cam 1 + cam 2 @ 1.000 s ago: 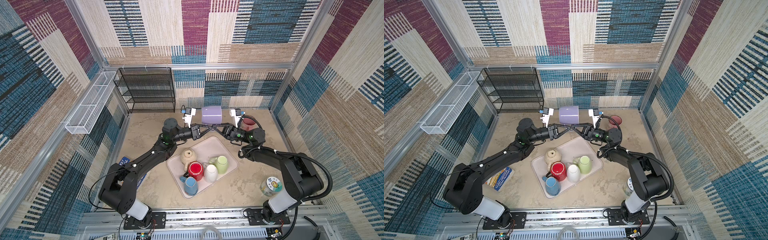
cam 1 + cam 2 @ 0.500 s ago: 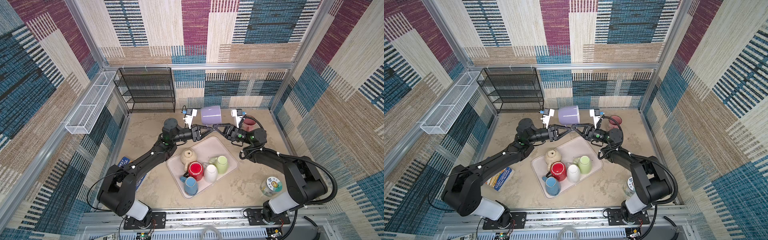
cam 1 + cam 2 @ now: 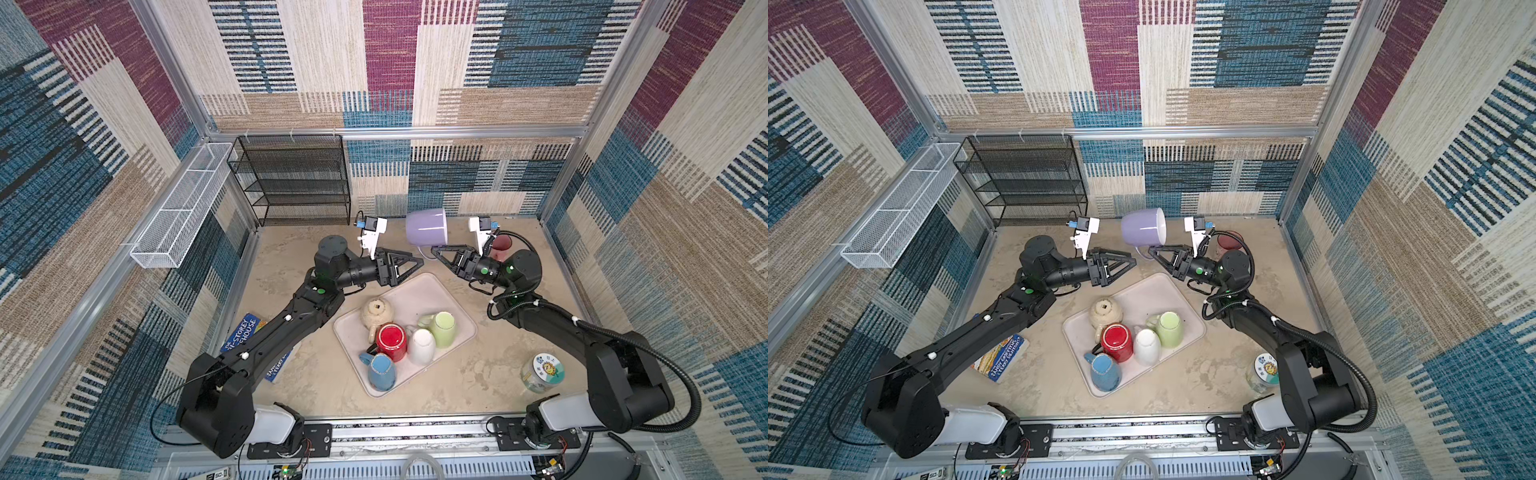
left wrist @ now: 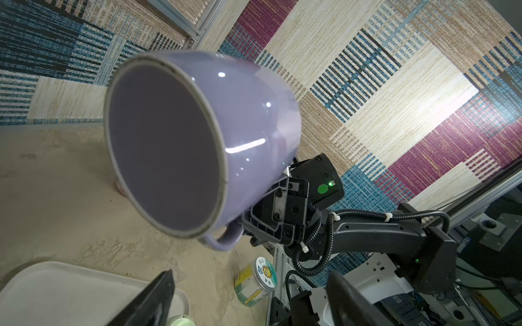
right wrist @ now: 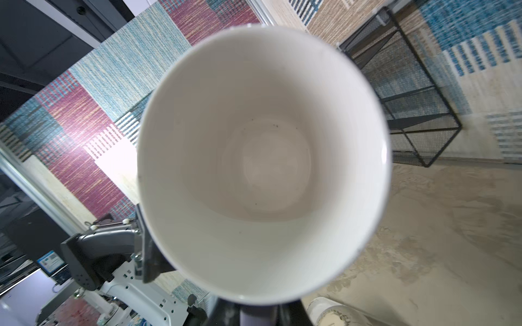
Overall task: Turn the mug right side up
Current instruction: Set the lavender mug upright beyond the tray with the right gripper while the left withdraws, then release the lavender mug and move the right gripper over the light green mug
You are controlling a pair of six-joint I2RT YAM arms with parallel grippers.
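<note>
- Above the tabletop's (image 3: 291,249) far end: mug (image 3: 427,227), aloft on its side, handle (image 4: 223,242) pinched in the right claw (image 3: 436,251).
- Changed since a second ago: left claw (image 3: 413,269), then closed on the mug, now spread wide and just clear of its base.
- Hard to make out: right claw's contact, masked by handle and mug body.
- On the tray (image 3: 432,286): beige teapot (image 3: 375,312), red mug (image 3: 392,341), white mug (image 3: 422,347), green mug (image 3: 442,329), blue mug (image 3: 381,372).

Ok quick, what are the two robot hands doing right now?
Left hand: open, holding nothing.
Right hand: closed on the purple mug, by its handle.
</note>
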